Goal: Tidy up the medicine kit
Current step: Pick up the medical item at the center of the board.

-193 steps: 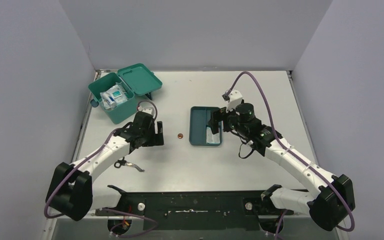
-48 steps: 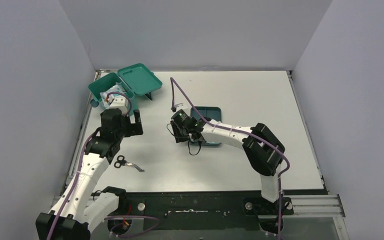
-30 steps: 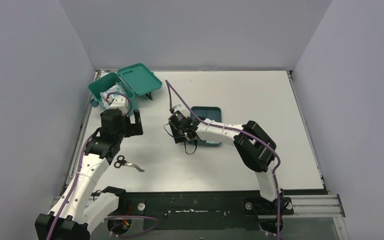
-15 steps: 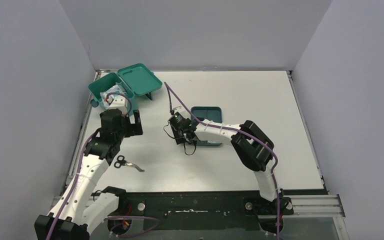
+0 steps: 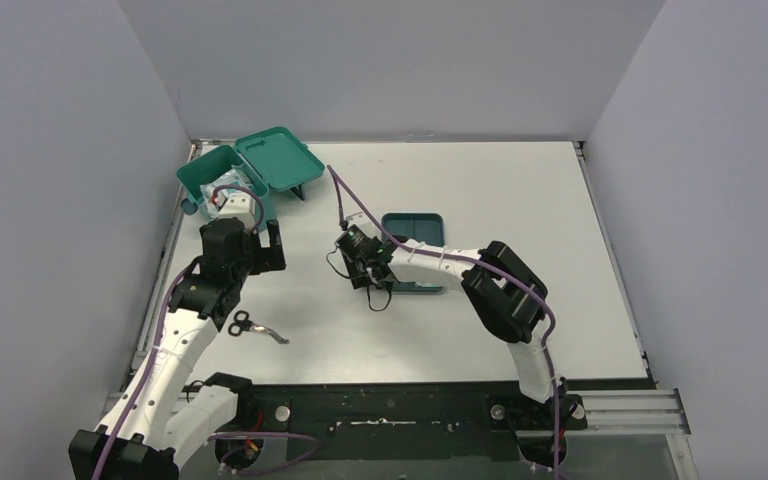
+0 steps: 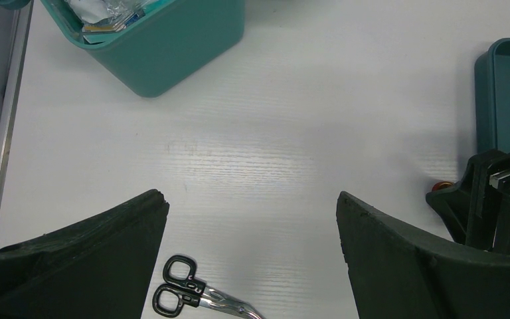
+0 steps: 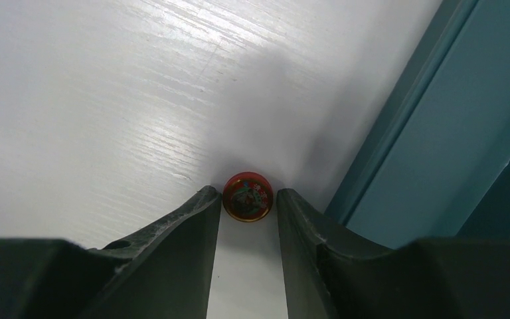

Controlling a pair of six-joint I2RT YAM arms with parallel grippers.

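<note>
1. My right arm has swung off the tray (image 5: 415, 225) and reached across to its left side. Over the last second or so it has only crept a little further that way. My right tool (image 7: 248, 206) is now low over the desk (image 5: 480, 180), near its middle.
2. My left arm has pulled back from the middle toward the far-left corner and has held there since. That tells me the arms have swapped jobs, and the tin (image 7: 247, 196) is now my right arm's to fetch.
3. My right tool is narrow. The tin lies on the desk in the mouth of the jaws, a fingertip close on either side, and just beside the tray's wall. I cannot tell whether the pads press it yet or stop just short.
4. My left tool (image 6: 249, 199) is wide and empty, touching nothing. It hangs over bare desk with the scissors (image 6: 192, 299) nearer the near edge.
5. The kit (image 5: 222, 190) stands in the far-left corner with its lid (image 5: 280, 158) thrown back, and packets show inside. I judge the tin is bound for it, with a long carry across the desk ahead. The scissors are still out too, so the sorting is well short of done.
</note>
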